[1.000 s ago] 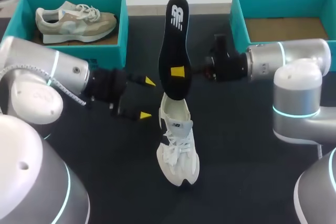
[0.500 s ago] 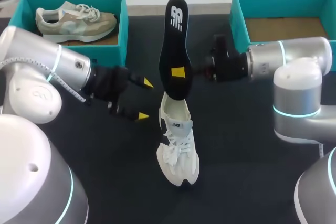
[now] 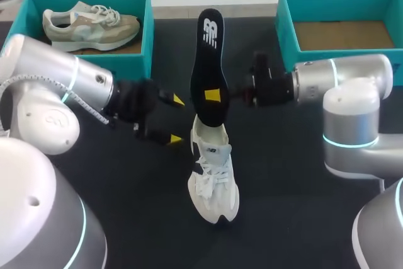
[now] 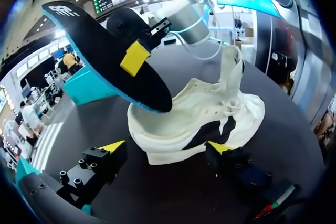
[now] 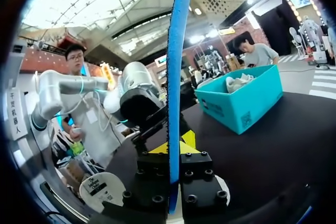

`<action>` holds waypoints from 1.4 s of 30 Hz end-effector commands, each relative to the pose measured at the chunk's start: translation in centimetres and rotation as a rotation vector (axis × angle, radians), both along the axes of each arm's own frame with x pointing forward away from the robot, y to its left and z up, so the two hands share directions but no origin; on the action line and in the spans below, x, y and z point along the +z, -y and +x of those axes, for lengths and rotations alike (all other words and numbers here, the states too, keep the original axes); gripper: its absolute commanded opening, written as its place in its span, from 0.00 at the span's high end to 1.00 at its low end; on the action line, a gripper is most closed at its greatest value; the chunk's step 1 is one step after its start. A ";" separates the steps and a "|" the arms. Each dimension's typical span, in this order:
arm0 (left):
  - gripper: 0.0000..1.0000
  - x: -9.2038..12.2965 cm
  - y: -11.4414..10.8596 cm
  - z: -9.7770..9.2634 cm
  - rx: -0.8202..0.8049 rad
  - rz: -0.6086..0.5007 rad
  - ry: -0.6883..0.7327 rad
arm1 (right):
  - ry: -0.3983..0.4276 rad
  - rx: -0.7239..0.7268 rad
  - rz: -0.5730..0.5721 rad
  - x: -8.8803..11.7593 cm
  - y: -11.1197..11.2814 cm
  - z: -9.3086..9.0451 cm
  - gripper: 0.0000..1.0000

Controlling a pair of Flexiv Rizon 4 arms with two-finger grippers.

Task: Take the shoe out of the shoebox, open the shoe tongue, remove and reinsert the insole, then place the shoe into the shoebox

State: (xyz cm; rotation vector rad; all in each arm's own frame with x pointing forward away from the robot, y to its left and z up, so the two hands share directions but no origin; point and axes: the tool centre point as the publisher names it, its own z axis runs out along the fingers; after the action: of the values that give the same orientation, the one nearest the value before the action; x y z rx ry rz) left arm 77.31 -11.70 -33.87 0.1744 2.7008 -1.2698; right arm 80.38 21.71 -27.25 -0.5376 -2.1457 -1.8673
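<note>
A white shoe (image 3: 213, 181) stands on the black table, toe toward me. Over its heel opening stands the black insole (image 3: 210, 61), upright, its lower end at the shoe's collar. My right gripper (image 3: 213, 96) is shut on the insole's lower half, coming in from the right. In the right wrist view the insole's blue edge (image 5: 176, 66) runs up from between the pinched fingers (image 5: 195, 179). My left gripper (image 3: 176, 119) is open just left of the shoe's heel. The left wrist view shows the shoe (image 4: 199, 124) ahead of its spread yellow tips (image 4: 167, 148), not touching.
A teal shoebox (image 3: 146, 36) at the back left holds a beige shoe (image 3: 88, 23). A second teal shoebox (image 3: 286, 23) at the back right shows a bare cardboard floor. Dark tabletop lies in front of the white shoe.
My right gripper has lowered the insole a little toward the shoe's heel opening. The left gripper has stayed open at about the same place.
</note>
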 end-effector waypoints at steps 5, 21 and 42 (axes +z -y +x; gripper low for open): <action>0.00 -0.9 1.0 0.0 0.012 -0.004 -0.006 | 0.026 0.000 0.008 -0.6 -0.6 0.0 1.00; 0.00 -1.1 1.2 0.1 0.027 0.003 -0.005 | 0.045 0.030 0.015 -1.6 -0.9 -0.3 1.00; 0.00 -1.1 1.2 0.1 0.027 0.003 -0.005 | -0.050 0.058 0.017 -4.8 -0.5 -2.0 1.00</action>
State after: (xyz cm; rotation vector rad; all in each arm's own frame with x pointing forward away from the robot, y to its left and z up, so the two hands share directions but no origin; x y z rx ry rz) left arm 77.41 -12.82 -34.90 0.1338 2.6977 -1.2644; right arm 78.57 22.32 -31.62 -0.5039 -2.0909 -1.8342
